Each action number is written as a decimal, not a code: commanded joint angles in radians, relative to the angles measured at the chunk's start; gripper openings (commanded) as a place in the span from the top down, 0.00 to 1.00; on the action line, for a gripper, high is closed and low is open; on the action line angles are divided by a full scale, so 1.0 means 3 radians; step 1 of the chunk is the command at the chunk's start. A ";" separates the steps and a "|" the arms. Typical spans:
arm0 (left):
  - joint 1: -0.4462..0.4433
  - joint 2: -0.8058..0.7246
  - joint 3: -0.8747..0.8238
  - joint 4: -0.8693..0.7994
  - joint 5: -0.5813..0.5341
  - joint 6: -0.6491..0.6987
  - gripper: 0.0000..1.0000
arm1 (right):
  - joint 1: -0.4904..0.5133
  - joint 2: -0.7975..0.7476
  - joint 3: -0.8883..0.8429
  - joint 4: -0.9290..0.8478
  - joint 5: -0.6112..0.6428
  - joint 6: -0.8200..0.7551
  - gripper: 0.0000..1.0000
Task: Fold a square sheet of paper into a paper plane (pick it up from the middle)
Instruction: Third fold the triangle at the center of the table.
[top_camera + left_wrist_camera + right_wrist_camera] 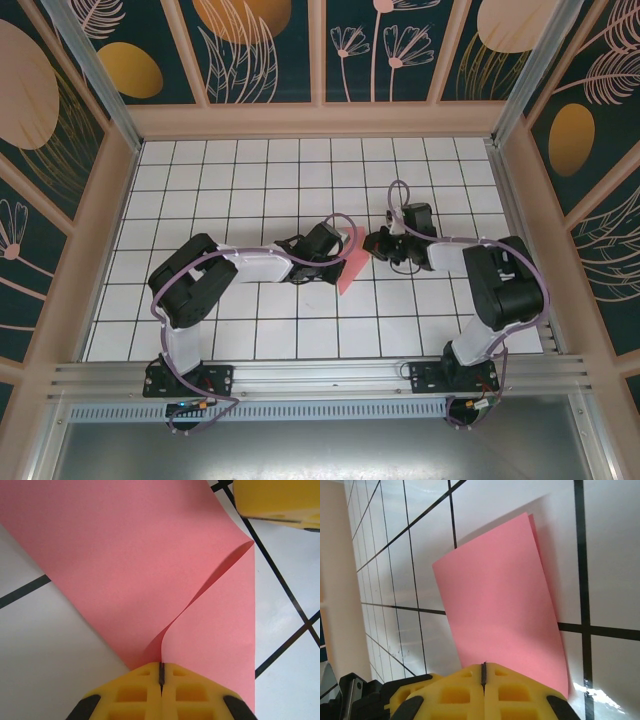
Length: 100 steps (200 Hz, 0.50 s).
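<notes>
**Top view.** My left gripper [338,250] and my right gripper [372,244] meet almost tip to tip near the middle of the white gridded table [250,190]. The square sheet of paper [349,262] sits between them and shows here as a narrow, slanted pink-red sliver.

**Left wrist view.** My two yellow fingers [130,692] are pressed together with the sheet's edge nipped in the seam between them. From that pinch the plain, unmarked paper spreads in two layers. One layer bends over the other along a soft, rounded fold, not a sharp crease, that runs out to a corner at the upper right. A yellow finger of my right gripper sits just beyond that corner.

**Right wrist view.** My right fingers [455,690] are likewise closed tight, but on nothing. The paper lies beyond them as a doubled flap, with the second layer's edge peeking out along its right side, above the grid tiles.
</notes>
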<state>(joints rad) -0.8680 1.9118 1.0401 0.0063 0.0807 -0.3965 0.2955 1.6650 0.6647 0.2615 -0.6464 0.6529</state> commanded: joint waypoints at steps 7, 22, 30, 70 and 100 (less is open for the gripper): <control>0.0013 0.0162 -0.0107 -0.0408 0.0025 0.0043 1.00 | 0.0032 0.0233 -0.0005 -0.0065 0.0097 -0.0123 1.00; 0.0010 0.0172 -0.0102 -0.0411 0.0028 0.0041 1.00 | 0.0021 0.0331 -0.0067 0.0044 0.0087 -0.0117 1.00; 0.0013 0.0166 -0.0102 -0.0410 0.0023 0.0043 1.00 | 0.0020 0.0367 -0.0082 0.0086 0.0064 -0.0116 1.00; 0.0012 0.0163 -0.0110 -0.0410 0.0023 0.0038 1.00 | 0.0017 0.0268 0.0000 -0.0007 0.0110 -0.0106 1.00; 0.0011 0.0167 -0.0105 -0.0418 0.0020 0.0038 1.00 | 0.0030 -0.0028 -0.0016 0.0030 -0.0010 -0.0090 1.00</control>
<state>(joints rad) -0.8680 1.9118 1.0401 0.0067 0.0807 -0.3965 0.2955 1.7317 0.6594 0.2722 -0.6338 0.6369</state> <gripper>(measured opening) 0.052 0.050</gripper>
